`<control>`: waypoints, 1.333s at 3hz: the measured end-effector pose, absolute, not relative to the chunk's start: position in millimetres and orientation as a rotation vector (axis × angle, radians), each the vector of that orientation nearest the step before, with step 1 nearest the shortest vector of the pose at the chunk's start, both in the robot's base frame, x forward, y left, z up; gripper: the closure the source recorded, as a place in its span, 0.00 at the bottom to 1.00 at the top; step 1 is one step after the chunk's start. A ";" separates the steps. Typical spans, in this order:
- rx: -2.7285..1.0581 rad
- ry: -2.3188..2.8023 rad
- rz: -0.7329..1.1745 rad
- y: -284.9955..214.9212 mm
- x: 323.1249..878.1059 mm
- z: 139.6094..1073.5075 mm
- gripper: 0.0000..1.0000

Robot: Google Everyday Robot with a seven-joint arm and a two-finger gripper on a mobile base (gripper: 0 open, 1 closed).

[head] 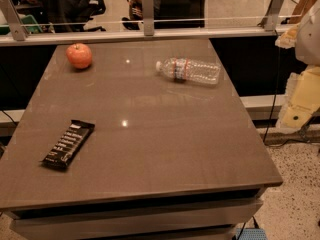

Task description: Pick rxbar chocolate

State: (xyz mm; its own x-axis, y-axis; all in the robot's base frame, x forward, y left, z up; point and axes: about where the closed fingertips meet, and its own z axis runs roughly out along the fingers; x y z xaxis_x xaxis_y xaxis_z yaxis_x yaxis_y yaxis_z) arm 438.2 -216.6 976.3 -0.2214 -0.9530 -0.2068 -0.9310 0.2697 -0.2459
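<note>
Down at the left edge of the table point(175, 134), the rxbar chocolate point(68, 144), flat; jaws partly in view.

Dim, warm indoor light from overhead. Bench top point(165, 149) reads flat grey-brown with a low sheen.

Two small white glints on it: one near the far edge, beside the apple point(79, 55), one mid-bench, to the right of the rxbar chocolate point(68, 144). Faint broad reflection mid-bench below the water bottle point(189, 70); bottle itself carries pale highlights.

Shadows soft and short: a dark smudge under the apple, a thin rim under the bar. Deep shadow below the near edge.

Gripper point(300, 101), off the right edge, is lit bright cream, the brightest patch.

Floor past the far edge is paler.
</note>
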 end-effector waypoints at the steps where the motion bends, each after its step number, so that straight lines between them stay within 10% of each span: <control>1: -1.723 2.228 -0.099 -216.0 438.3 976.9 0.00; 4: -1.988 1.640 0.280 -49.9 450.1 955.9 0.00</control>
State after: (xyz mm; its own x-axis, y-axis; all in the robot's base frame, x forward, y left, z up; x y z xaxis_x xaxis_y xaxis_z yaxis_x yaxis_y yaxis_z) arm 450.1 -49.9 955.9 0.2369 -0.8424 -0.4840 -0.9553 -0.1113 -0.2739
